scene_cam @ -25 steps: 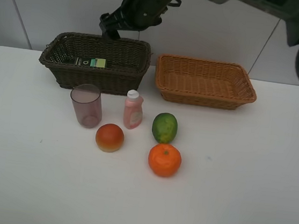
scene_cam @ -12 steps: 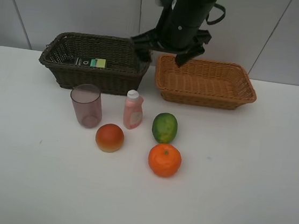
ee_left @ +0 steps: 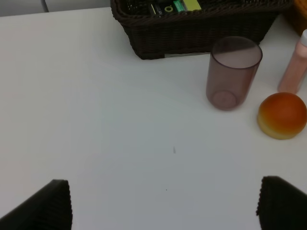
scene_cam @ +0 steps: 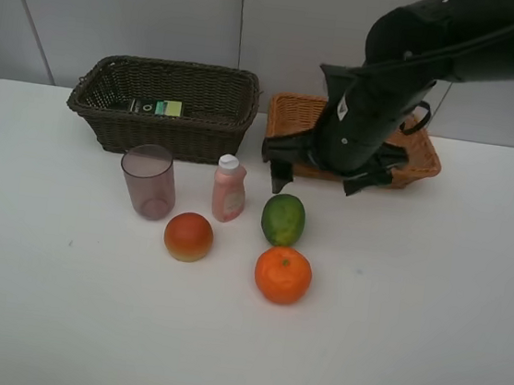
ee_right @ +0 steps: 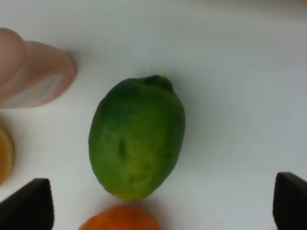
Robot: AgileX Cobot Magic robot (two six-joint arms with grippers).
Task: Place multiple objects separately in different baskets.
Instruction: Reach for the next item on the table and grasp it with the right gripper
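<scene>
A mauve cup (scene_cam: 148,180), a pink bottle (scene_cam: 228,189), a green fruit (scene_cam: 283,219), a red-orange fruit (scene_cam: 188,236) and an orange (scene_cam: 283,274) stand on the white table. Behind them sit the dark brown basket (scene_cam: 107,124) and the light tan basket (scene_cam: 289,113). A dark item with a green label (scene_cam: 160,106) lies in the dark basket. My right gripper (scene_cam: 322,178) hangs open just behind and above the green fruit (ee_right: 136,136), touching nothing. My left gripper (ee_left: 165,206) is open over bare table, short of the cup (ee_left: 233,72) and red-orange fruit (ee_left: 282,115).
My right arm's dark body covers the front left part of the light basket. The white table (scene_cam: 426,342) spreads wide in front of the items and to both sides. A pale wall stands behind the baskets.
My right arm has swung from above the dark basket rightward and down, ending low over the light basket's front, by the green fruit. The items have not moved.
</scene>
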